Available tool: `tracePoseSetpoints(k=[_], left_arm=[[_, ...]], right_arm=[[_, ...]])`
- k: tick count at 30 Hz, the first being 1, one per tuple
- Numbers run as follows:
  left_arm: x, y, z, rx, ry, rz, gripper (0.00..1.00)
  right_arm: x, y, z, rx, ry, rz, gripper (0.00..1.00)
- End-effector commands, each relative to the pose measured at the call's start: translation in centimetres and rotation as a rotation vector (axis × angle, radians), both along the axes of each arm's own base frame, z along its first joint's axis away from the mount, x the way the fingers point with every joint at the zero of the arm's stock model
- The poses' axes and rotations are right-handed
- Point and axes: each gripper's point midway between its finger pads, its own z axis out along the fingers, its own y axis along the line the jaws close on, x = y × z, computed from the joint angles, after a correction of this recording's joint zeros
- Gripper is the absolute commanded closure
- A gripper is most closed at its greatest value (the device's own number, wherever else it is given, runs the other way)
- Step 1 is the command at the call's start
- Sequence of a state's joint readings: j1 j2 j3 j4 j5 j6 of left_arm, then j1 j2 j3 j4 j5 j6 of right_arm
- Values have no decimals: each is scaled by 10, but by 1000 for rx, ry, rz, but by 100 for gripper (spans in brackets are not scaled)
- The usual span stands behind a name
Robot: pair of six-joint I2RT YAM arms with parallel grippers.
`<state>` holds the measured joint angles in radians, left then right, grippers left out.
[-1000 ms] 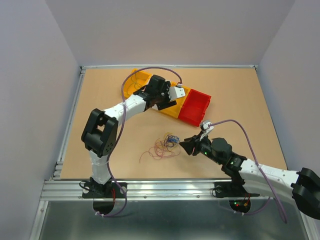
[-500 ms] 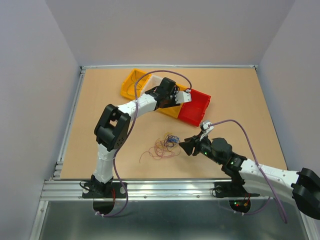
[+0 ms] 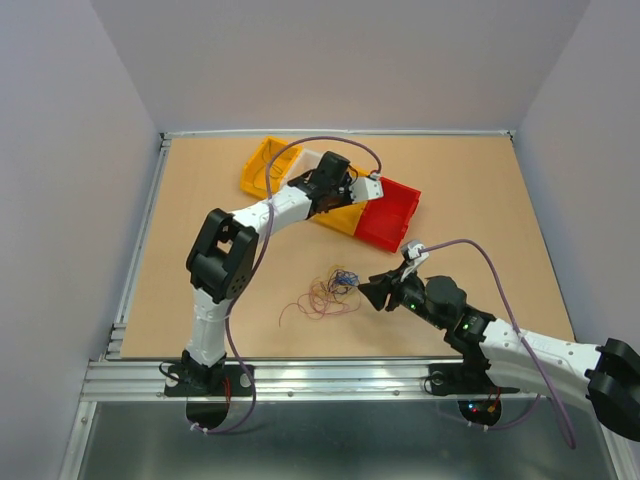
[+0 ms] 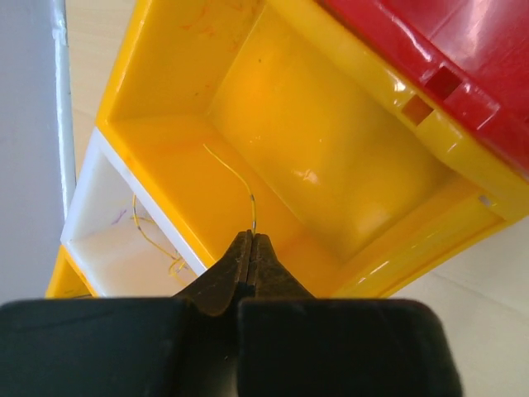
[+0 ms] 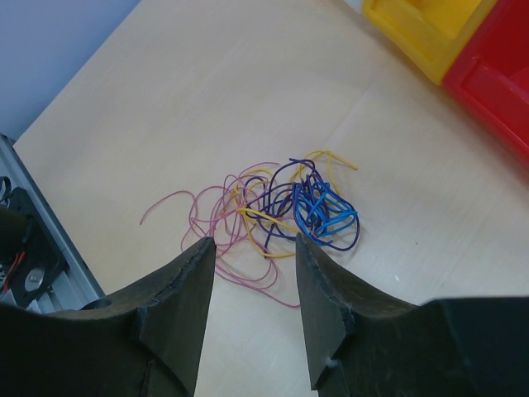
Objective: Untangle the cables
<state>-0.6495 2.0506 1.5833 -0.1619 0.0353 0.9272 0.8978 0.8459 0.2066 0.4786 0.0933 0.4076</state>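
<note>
Left wrist: left end effector (image 4: 252, 241) pinches wire (image 4: 236, 179) over yellow bin (image 4: 165, 66).

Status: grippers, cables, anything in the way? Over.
Left gripper shut on one yellow wire over the yellow bin. Right gripper open beside the cable bunch on the table. Nothing blocking the bunch.

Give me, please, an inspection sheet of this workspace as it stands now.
Surface: tan wooden tabletop.
Job's things: tangle of thin red, yellow, blue and purple wires on it; thin yellow wire over a yellow plastic bin.
Clutter: white plastic bin holding a yellow strand; red plastic bin.
Tools: left tool shut on that wire; right tool open, short of the tangle.
Cables: thick lavender cables along both arms.
Surroundings: grey walls.
</note>
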Motion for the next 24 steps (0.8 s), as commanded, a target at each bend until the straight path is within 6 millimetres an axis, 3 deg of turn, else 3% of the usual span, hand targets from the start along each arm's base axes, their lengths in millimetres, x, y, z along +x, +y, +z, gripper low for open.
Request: tracePoseSetpoints(k=[1,3,6,11,14,19,21,23,24], left_arm=[[6,-8,82,-237,-65,49,100],[13,-5,99,-337,-58,104,100],[30,19,114,-422,-64,180,100],[54,51,107,-475,-54,315,100],[73,71,85,-442,-47,387,100],[83,64,25,-373,51,377,100],[82,60,13,-369,84,369,100],[80,57,19,-387,86,350,99],[77,56,19,-391,90,341,93]], right_arm=[[1,3,13,32,-28,6,50],[0,3,12,34,-26,7,50],[-2,3,13,39,-25,13,50],[-2,4,13,43,-21,18,50],[-2,4,12,38,-19,20,50],[-1,7,8,24,-3,24,50],[0,8,3,11,10,19,50],[3,9,0,3,21,9,48],[4,8,-3,-6,29,2,47]])
